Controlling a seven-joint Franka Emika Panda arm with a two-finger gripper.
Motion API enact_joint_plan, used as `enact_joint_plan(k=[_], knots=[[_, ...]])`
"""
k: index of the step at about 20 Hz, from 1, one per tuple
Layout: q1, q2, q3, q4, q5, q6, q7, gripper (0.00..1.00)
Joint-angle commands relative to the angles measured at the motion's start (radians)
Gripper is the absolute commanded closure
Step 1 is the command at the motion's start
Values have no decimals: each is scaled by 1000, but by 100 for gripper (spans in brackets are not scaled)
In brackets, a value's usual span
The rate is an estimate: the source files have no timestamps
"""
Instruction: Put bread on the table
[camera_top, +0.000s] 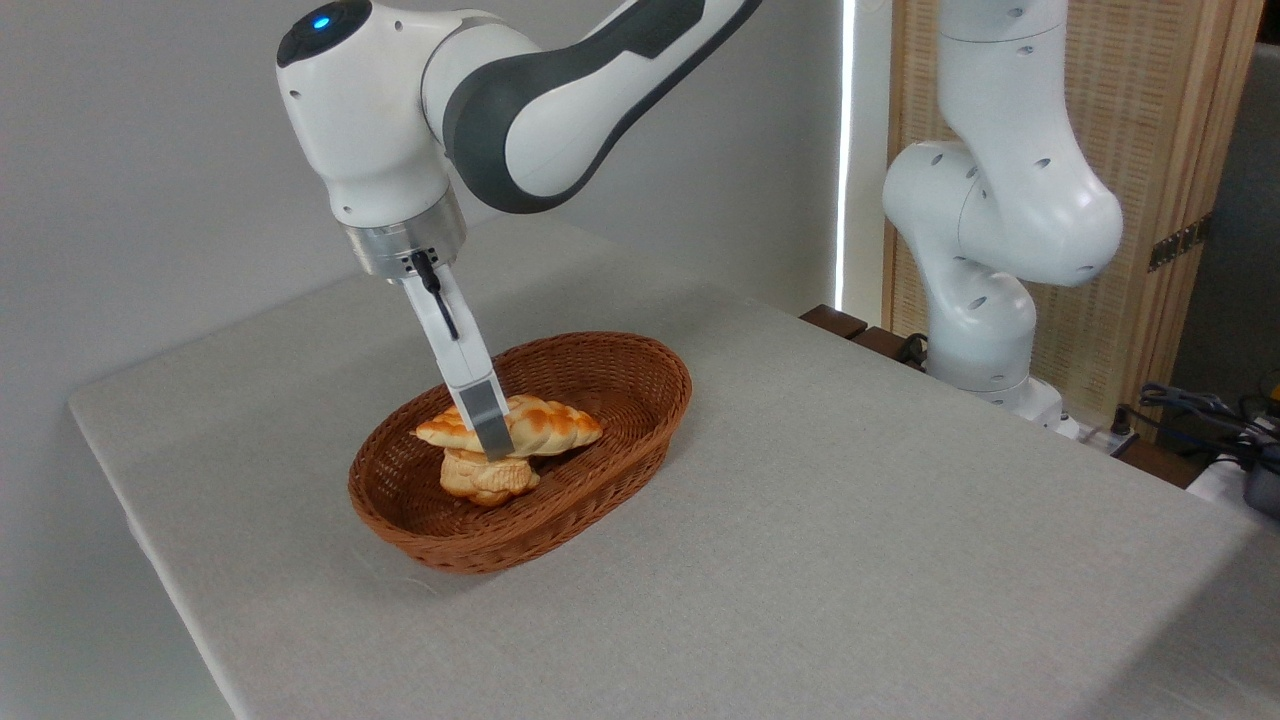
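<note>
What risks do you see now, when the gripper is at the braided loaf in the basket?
1. The braided loaf lies on top of the round bun, so lifting may roll or drag the bun.
2. The gripper meets the loaf left of its middle; the longer right end might tilt and slip.
3. The wicker basket has a raised rim; a low carry towards the table might catch it.
</note>
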Motion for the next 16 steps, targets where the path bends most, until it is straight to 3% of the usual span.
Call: enact_joint_plan(k=[1, 16], knots=[[-6, -1, 7, 2, 9, 6, 10, 58], [5, -53, 27, 39, -6, -60, 1, 58]])
